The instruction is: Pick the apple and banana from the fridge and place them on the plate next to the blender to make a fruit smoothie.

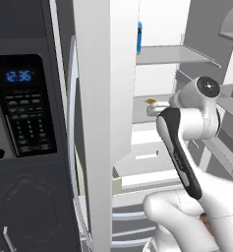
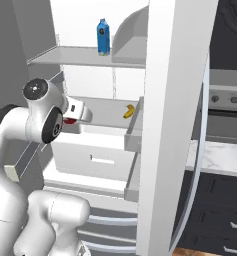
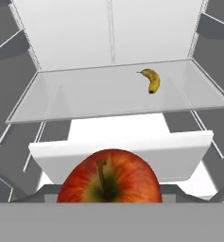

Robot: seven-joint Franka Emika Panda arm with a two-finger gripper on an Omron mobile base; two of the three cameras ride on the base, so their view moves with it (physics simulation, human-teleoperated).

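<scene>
a: what could go wrong from here?
b: the pincer (image 2: 66,120) is closed on the apple (image 3: 108,177), just in front of the fridge (image 2: 162,125) shelf. backing out, the fruit or wrist could clip the white drawer (image 3: 120,151) below or the open door, and the apple might slip.
a: how does it look?
b: round, red with a yellowish patch around the stem. the banana (image 3: 153,80) lies further back on the shelf, yellow, curved, dark-tipped.
</scene>
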